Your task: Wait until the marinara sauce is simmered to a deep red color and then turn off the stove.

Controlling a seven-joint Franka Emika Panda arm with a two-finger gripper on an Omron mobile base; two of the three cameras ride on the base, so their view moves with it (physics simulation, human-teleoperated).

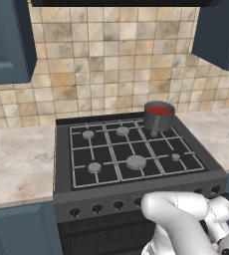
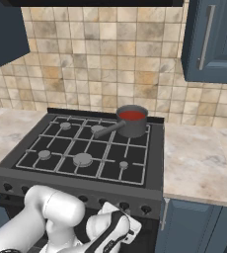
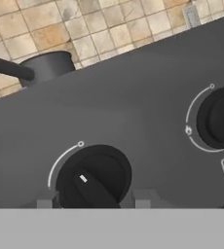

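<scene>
The marinara sauce [image 1: 159, 110] [image 2: 132, 115] is a smooth red surface in a small grey saucepan [image 1: 159, 120] [image 2: 133, 127] [image 3: 46, 67] on the back right burner of the stove [image 1: 61, 164] [image 2: 155, 148]. In the hand view my gripper [image 3: 94, 199] is at the stove's front panel, open around a black knob [image 3: 93, 175]. One fingertip [image 3: 46, 199] stands on each side of that knob. The knob's white mark points up and to the left. A second black knob [image 3: 221, 119] sits to the right, untouched.
Beige stone counters flank the stove on the left [image 1: 17, 164] and on the right [image 2: 204, 158]. Blue cabinets hang above [image 2: 211, 39] and stand below [image 2: 194, 227]. A tiled wall [image 1: 111, 60] backs the range. A row of black knobs [image 1: 96, 208] lines the stove front.
</scene>
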